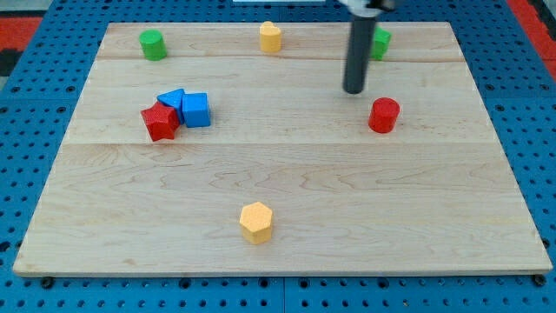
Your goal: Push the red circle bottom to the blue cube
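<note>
Fingers are not fitted: my tip point(354, 90) is the bare lower end of a dark rod, touching no block. Camera view: my tip stands near the red circle point(383, 115), toward the view's top-left of it. Blue cube point(196, 109) lies well apart at the view's left, touching a red star-like block point(160, 121) and a blue triangular block point(172, 97).
</note>
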Motion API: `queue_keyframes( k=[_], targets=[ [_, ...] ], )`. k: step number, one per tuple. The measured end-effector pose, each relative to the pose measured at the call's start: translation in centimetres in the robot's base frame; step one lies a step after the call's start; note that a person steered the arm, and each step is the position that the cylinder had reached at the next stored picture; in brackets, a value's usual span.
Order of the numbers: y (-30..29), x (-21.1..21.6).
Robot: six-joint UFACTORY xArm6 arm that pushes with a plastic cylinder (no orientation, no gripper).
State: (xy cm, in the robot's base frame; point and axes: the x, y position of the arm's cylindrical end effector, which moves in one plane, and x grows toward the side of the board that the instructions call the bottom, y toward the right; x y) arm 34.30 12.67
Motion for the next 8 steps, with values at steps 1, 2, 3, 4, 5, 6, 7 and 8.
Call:
queue_keyframes(
  k=[1, 2, 3, 4, 5, 6, 7, 8],
  targets=[
    [5.6, 2.9],
    [6.3, 5.6],
    [-3.1, 5.7],
    [-12.3, 6.2],
    [-14.5, 8.5],
    [-13.2, 12.0],
    [-14.4, 11.8],
    [-14.4, 10.5]
  ],
)
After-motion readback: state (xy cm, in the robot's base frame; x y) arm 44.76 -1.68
